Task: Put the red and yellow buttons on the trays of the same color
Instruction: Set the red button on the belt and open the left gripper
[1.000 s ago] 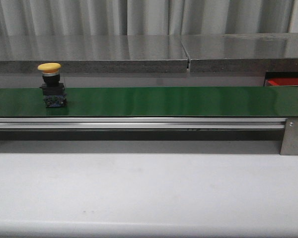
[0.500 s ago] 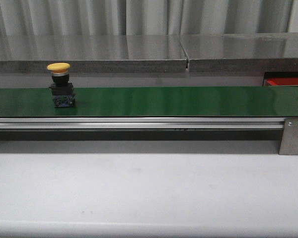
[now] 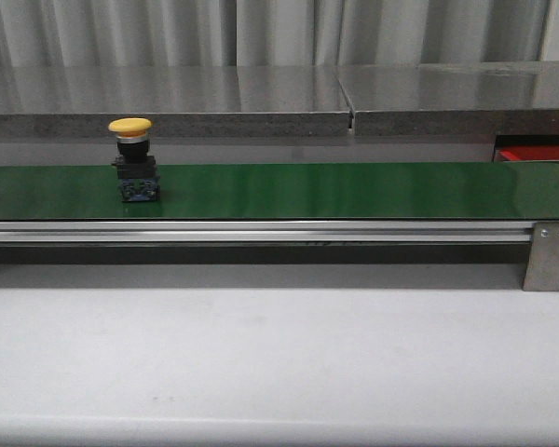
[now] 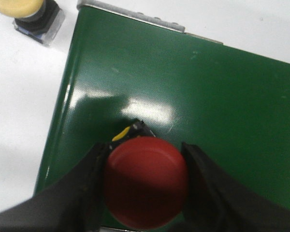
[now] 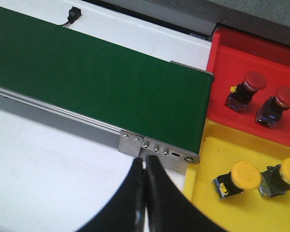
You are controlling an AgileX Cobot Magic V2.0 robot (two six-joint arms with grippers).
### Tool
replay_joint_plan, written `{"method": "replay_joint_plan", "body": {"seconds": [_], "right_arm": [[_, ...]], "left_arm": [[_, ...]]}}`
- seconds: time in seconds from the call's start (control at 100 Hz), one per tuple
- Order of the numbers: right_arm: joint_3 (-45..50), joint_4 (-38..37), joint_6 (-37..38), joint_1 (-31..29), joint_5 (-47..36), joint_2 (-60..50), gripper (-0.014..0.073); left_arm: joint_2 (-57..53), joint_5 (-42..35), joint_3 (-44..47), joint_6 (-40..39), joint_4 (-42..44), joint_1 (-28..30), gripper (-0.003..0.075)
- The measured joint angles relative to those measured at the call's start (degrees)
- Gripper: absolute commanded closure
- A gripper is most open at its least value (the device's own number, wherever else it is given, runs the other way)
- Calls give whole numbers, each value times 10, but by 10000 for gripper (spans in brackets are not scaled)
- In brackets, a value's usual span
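Note:
A yellow button (image 3: 130,158) stands upright on the green belt (image 3: 354,191), left of its middle. In the left wrist view my left gripper (image 4: 146,148) is shut on a red button (image 4: 146,188), its fingers (image 4: 87,179) pressed to both sides of the cap over the belt's end (image 4: 208,96). My right gripper (image 5: 144,160) is shut and empty above the white table, near the belt's other end (image 5: 87,72). Beside that end lie the red tray (image 5: 232,53) with two red buttons (image 5: 246,89) (image 5: 278,104) and the yellow tray (image 5: 217,145) with two yellow buttons (image 5: 237,179) (image 5: 285,176).
Another yellow button (image 4: 26,14) sits on the white surface just off the belt's end in the left wrist view. A metal bracket (image 3: 550,253) closes the belt frame at the right. A grey ledge (image 3: 261,102) runs behind the belt. A sliver of the red tray (image 3: 538,154) shows at far right.
The yellow button on the belt has travelled to the right, from near the left edge toward the middle. Nothing else in the front view has moved.

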Motion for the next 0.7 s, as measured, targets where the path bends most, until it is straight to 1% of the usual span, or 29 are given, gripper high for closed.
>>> {"method": "replay_joint_plan", "body": {"seconds": [0.05,0.07,0.1,0.11,0.12,0.15,0.17,0.2,0.22,0.27,0.31,0.43,0.57,0.7], "right_arm": [[0,0,0,0,0,0,712],[0,0,0,0,0,0,712],[0,0,0,0,0,0,712],[0,0,0,0,0,0,712],[0,0,0,0,0,0,712],[0,0,0,0,0,0,712],[0,0,0,0,0,0,712],[0,0,0,0,0,0,712],[0,0,0,0,0,0,712],[0,0,0,0,0,0,712],[0,0,0,0,0,0,712],[0,0,0,0,0,0,712],[0,0,0,0,0,0,712],[0,0,0,0,0,0,712]], "left_arm": [[0,0,0,8,-5,0,510],[0,0,0,10,-8,0,438],[0,0,0,12,-10,0,380],[0,0,0,13,-12,0,341],[0,0,0,14,-13,0,321],[0,0,0,17,-14,0,225],[0,0,0,18,-16,0,190],[1,0,0,19,-16,0,112],[1,0,0,21,-16,0,75],[1,0,0,21,-16,0,17],[1,0,0,22,-19,0,17],[1,-1,0,29,-31,0,67],[-16,-6,0,42,-40,-6,71],[-54,-14,0,54,-43,-26,71]]}}
